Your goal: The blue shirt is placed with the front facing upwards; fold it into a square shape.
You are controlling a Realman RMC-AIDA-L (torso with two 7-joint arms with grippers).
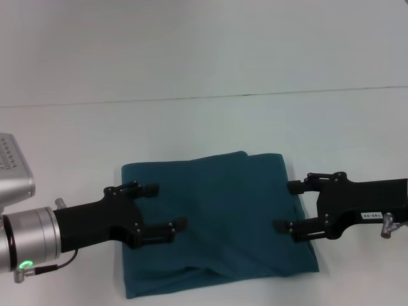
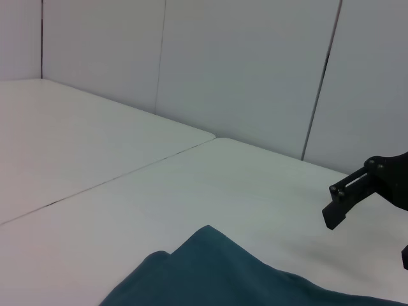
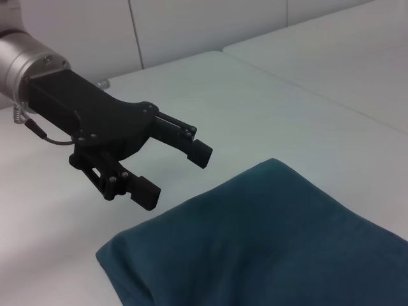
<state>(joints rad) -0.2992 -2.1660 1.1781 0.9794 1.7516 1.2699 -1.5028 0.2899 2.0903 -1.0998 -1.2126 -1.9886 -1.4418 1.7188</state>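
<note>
The dark teal-blue cotton shirt (image 1: 213,220) lies folded into a rough square near the white worktop's (image 1: 204,121) front edge, plain side up. The left gripper (image 1: 164,208) and right gripper (image 1: 286,206) hover over opposite sides, jaws apart and empty. A careless retreat could snag the loose front hem and undo the fold.
</note>
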